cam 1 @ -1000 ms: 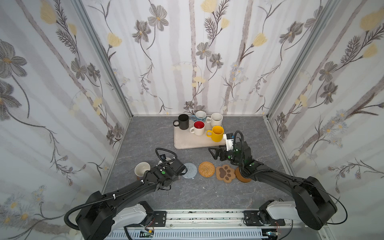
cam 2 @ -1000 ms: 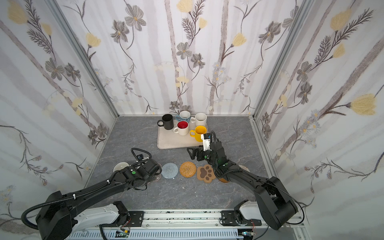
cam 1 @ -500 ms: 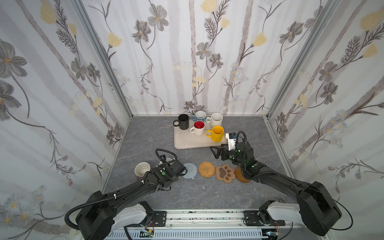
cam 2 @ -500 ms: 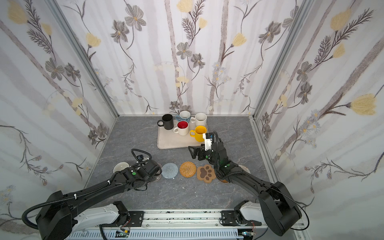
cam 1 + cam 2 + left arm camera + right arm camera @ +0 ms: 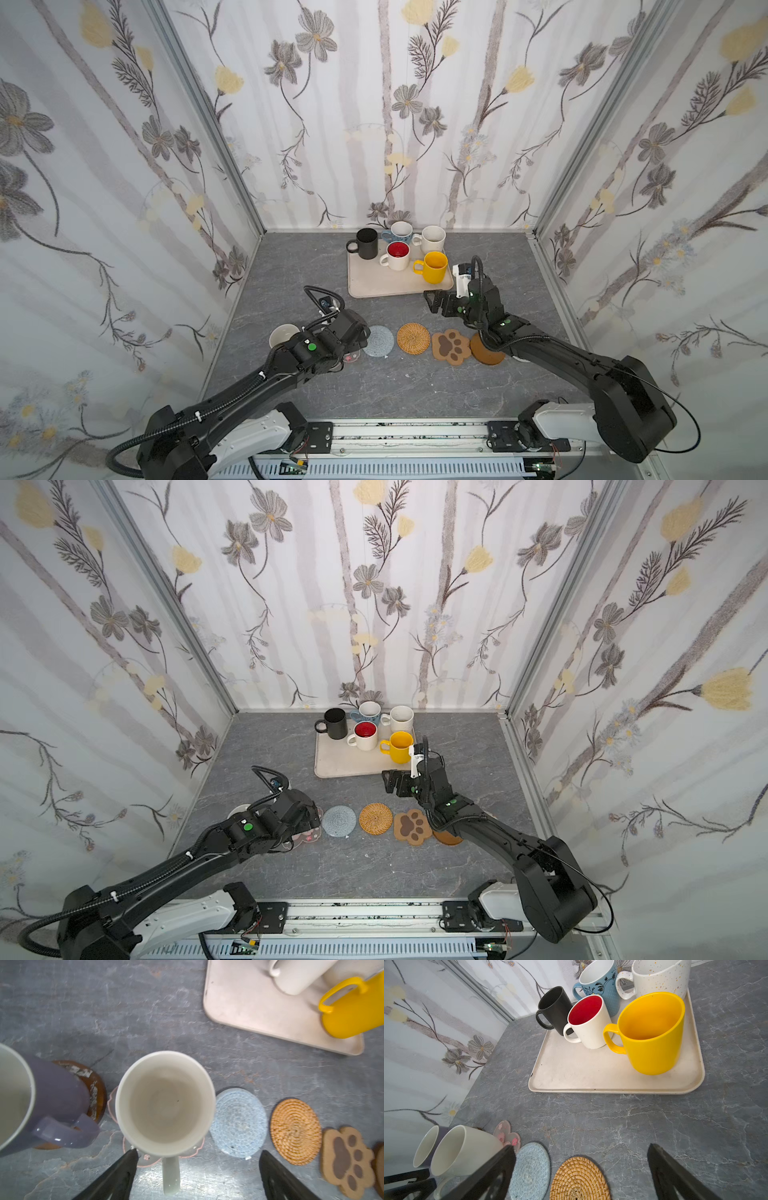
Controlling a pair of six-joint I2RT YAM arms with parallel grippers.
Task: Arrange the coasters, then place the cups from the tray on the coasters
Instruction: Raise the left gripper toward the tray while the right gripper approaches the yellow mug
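A cream cup point(image 5: 165, 1103) stands on the pink blossom coaster point(image 5: 145, 1160), its handle point(image 5: 170, 1176) lying free between the wide-apart fingers of my open left gripper point(image 5: 198, 1152). Beside it a lavender cup point(image 5: 54, 1093) rests on a brown wooden coaster point(image 5: 95, 1088). The grey-blue point(image 5: 378, 340), rattan point(image 5: 413, 338), paw point(image 5: 451, 346) and brown disc point(image 5: 484, 353) coasters lie bare in a row. The tray point(image 5: 386, 286) holds black point(image 5: 367, 243), blue-patterned point(image 5: 400, 231), speckled white point(image 5: 433, 240), red-inside point(image 5: 398, 254) and yellow point(image 5: 434, 266) cups. My right gripper point(image 5: 434, 299) hovers open and empty off the tray's near right corner.
Floral walls close in the grey stone tabletop point(image 5: 299, 270) on three sides. My right forearm point(image 5: 540, 349) lies over the right end of the coaster row. In both top views my left wrist point(image 5: 345, 332) covers the cream cup.
My left gripper has opened and let go of the cream cup's handle, leaving the cup on the pink coaster. The right gripper has edged slightly toward the tray.
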